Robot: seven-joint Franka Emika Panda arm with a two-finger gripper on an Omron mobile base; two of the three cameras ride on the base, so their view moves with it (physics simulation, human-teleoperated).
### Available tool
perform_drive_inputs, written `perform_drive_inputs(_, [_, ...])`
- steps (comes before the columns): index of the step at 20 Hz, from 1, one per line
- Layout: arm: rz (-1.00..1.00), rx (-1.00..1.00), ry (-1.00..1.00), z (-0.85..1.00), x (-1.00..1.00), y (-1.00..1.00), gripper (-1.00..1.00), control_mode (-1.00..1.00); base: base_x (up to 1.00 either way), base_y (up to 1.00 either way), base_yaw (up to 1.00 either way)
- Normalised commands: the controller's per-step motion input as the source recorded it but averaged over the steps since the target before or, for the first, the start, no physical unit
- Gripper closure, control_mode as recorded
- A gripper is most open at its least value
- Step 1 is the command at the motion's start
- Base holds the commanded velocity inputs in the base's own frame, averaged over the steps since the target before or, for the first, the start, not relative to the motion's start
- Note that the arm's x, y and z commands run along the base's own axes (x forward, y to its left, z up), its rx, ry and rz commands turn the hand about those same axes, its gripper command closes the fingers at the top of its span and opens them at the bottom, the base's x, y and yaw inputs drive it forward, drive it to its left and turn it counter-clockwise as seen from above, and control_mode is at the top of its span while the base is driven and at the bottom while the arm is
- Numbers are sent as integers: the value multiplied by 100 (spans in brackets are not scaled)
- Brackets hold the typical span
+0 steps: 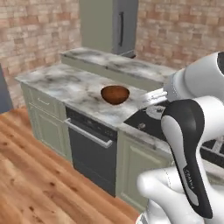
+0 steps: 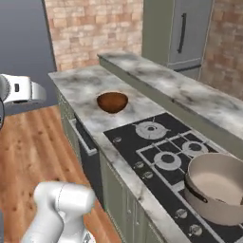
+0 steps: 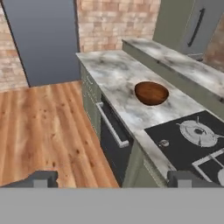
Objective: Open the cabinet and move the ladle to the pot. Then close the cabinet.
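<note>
Brick-walled kitchen w/ marble counter (image 3: 118, 83), brown bowl (image 3: 151, 92) on it, stove w/ pot (image 2: 219, 187). Gripper (image 3: 113, 179): tips set wide apart, nothing btwn them, hanging over floor beside counter. Cabinet (image 3: 192, 26) far ahead, upper right of hand view, doors closed, bar handle vertical; ladle presumably inside. Small writing on the robot arm.

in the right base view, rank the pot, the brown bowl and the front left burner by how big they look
1. Pot: largest by far, though it sits nearest the camera and is cut by the frame edge.
2. Brown bowl.
3. Front left burner.

The bowl and burner look close in size, and the bowl is farther off, so that order is unsure.
</note>
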Motion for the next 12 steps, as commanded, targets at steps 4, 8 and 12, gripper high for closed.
perform_drive_inputs(4, [0,0,0,0,0,0,-100,100,0,0,100])
perform_drive_inputs(8, [0,0,0,0,0,0,-100,100,0,0,100])
perform_drive_inputs(12, [0,0,0,0,0,0,-100,100,0,0,100])
